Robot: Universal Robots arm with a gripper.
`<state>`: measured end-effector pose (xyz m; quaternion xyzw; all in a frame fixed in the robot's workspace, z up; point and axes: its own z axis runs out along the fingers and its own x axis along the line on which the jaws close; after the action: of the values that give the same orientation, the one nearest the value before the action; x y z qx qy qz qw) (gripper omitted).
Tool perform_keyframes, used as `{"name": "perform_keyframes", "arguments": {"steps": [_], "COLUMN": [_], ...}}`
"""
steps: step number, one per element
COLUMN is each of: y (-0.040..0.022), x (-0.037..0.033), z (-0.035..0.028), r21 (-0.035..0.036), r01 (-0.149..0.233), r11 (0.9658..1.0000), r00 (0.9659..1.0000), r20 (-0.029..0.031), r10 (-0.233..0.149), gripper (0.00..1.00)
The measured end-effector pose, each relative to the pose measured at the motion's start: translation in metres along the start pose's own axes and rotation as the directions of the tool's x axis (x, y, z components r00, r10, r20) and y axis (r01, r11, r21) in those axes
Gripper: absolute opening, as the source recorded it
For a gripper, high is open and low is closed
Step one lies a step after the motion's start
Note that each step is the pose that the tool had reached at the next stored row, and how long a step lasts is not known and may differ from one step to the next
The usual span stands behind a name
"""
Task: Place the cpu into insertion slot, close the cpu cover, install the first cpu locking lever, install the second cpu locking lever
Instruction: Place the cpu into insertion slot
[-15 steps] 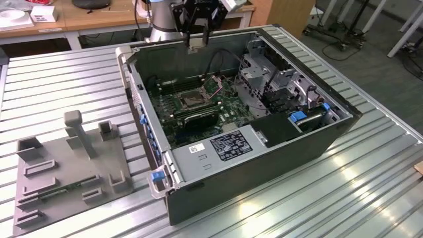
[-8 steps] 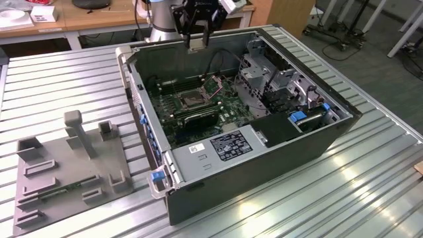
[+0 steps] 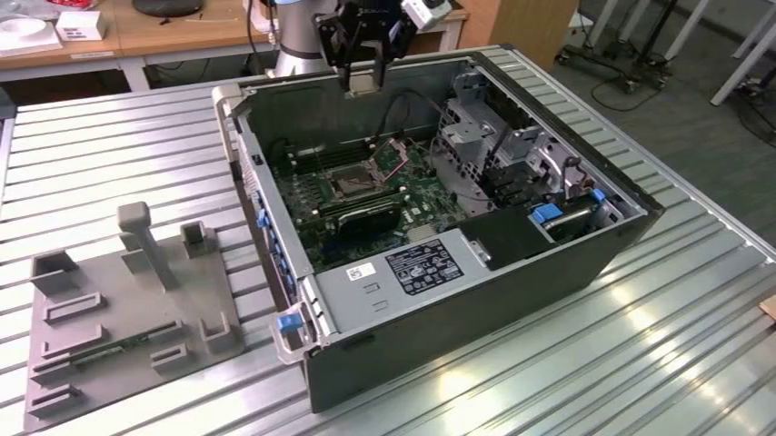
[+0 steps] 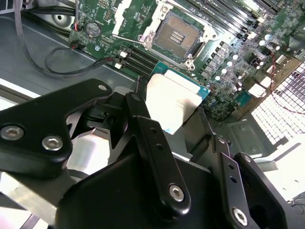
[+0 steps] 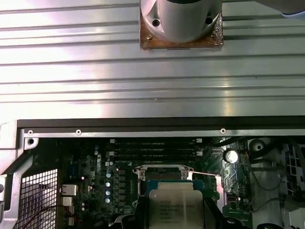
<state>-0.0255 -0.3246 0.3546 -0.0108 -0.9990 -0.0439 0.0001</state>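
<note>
Cpu (image 4: 172, 95) clamped in the gripper (image 3: 363, 80), held high over the open computer case (image 3: 522, 291).

Gripper fingers (image 4: 143, 138) are closed on the chip's opposite edges, and its pale face shows in the first wrist view. Beneath it the bare socket (image 3: 343, 184) sits on the green motherboard, with the cpu cover (image 3: 391, 156) tilted up just beside it. Memory slots (image 5: 155, 148) run alongside. A drive cage (image 3: 485, 145) and a grey metal box (image 3: 406, 268) crowd the case's other end. Well apart on the ribbed tabletop (image 3: 679, 345), at the exterior view's left, lies a grey fixture tray (image 3: 122, 318).
</note>
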Motion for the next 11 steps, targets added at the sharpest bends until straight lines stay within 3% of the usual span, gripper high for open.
{"name": "perform_keyframes", "arguments": {"steps": [5,11], "y": [0.0,-0.0008], "x": [0.0,0.0], "z": [0.0003,0.0087], "r21": [-0.0002,-0.0009], "r01": [0.0,0.0], "r11": [1.0,1.0], "r00": [1.0,1.0], "r20": [0.0002,0.004], "r10": [0.0,0.0], "gripper": [0.54,0.54]}}
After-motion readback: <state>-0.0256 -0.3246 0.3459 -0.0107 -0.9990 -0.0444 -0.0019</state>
